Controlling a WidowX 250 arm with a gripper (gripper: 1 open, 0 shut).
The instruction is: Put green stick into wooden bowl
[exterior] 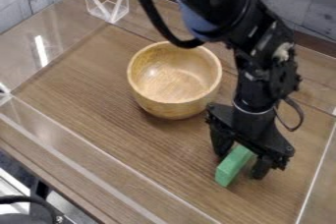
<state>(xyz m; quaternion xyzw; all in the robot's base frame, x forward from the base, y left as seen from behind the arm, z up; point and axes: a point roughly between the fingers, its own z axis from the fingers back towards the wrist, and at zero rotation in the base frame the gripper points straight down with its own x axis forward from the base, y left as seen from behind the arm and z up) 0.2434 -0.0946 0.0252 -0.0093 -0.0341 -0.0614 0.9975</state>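
On a dark wood-grain table (92, 110), toward its right front part, black gripper (249, 157) points straight down, low over the surface. Jaws spread wide, one finger (221, 141) to the left, the other (272, 159) to the right and a little nearer the camera.

Green stick (234, 166) lies flat on the table between the two fingers. Its far end sits under the gripper body and is hidden; its near end pokes out toward the camera, just past the fingertips. Fingers flank the stick on both sides. Whether either pad touches it cannot be told from this view. Stick is not lifted; it rests on the wood.

Wooden bowl (175, 78) stands upright to the gripper's left and farther back, near but clear of the left finger. Light tan, thick rim, inside bare as far as can be seen. Stick and bowl are apart, with a strip of table between them.

Black arm (250, 46) rises from the gripper and bends back toward the top of the frame, passing behind and right of the bowl. A cable hangs off its right side.

Clear plastic walls (39, 46) edge the table, well left of the gripper.
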